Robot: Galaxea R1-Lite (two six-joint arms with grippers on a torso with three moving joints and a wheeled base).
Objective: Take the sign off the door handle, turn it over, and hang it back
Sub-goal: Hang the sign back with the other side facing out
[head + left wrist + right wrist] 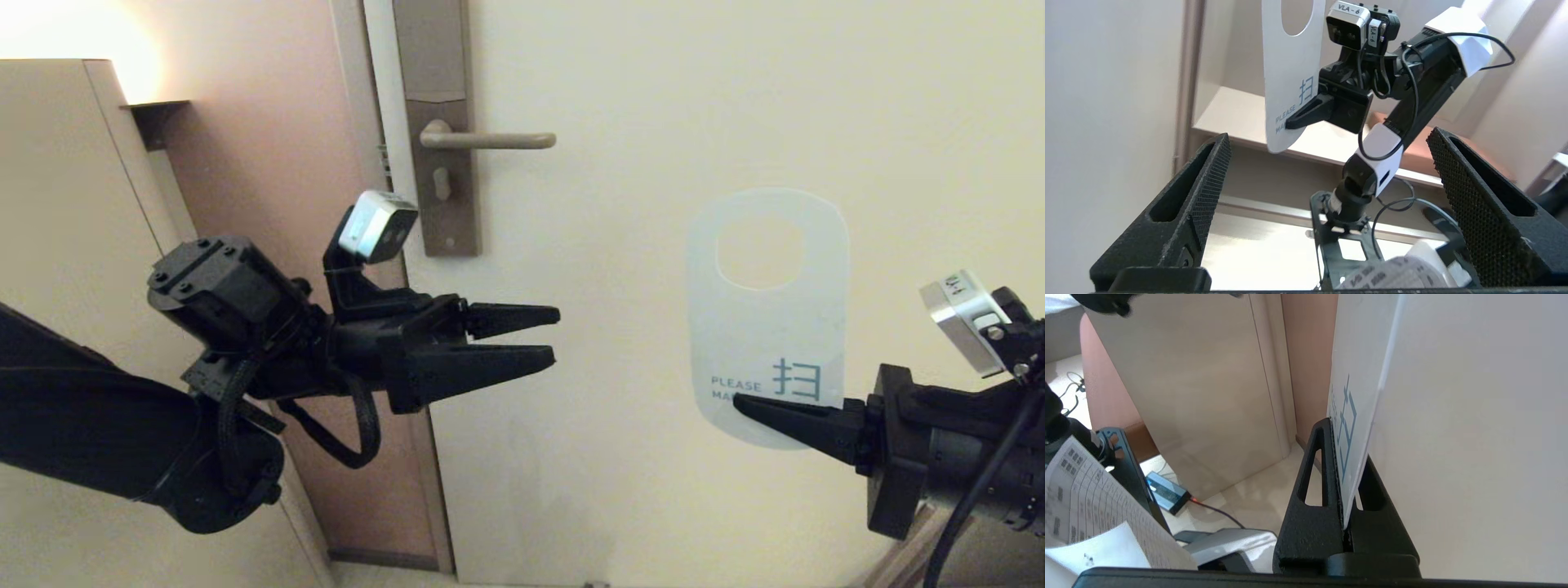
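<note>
- Sign (767, 343) off the handle, held up in front of the door (735, 98), right of and lower than the door handle (498, 140), well apart from it
- White face with blue text faces the head camera; "PLEASE" and a blue character readable near the lower end; round hole (761, 251) at the upper end, nothing through it
- Sign hangs roughly upright, rounded lower end just below the grip point
- Right gripper (747, 404) comes in from the right edge, jaws clamped together on the sign's lower part, across the text; right wrist view shows the sheet (1349, 428) edge-on, pinched between the two fingers (1310, 486)
- Left gripper (555, 335) at centre-left, pointing right toward the sign, jaws apart, nothing between them; well clear of the sign and lower than the handle
- Left wrist view: both open fingers (1200, 179) in the foreground, sign (1290, 81) and right gripper (1290, 123) seen beyond the gap
- Door handle is a horizontal lever, tip pointing right, on a tall narrow plate (441, 180) with a keyhole under the lever; nothing hangs on it
- Door frame (384, 204) left of the plate, pinkish wall (269, 163) beyond it, beige cabinet (65, 204) at far left
- Printed sheet (1081, 506) shows at the near edge of the right wrist view
</note>
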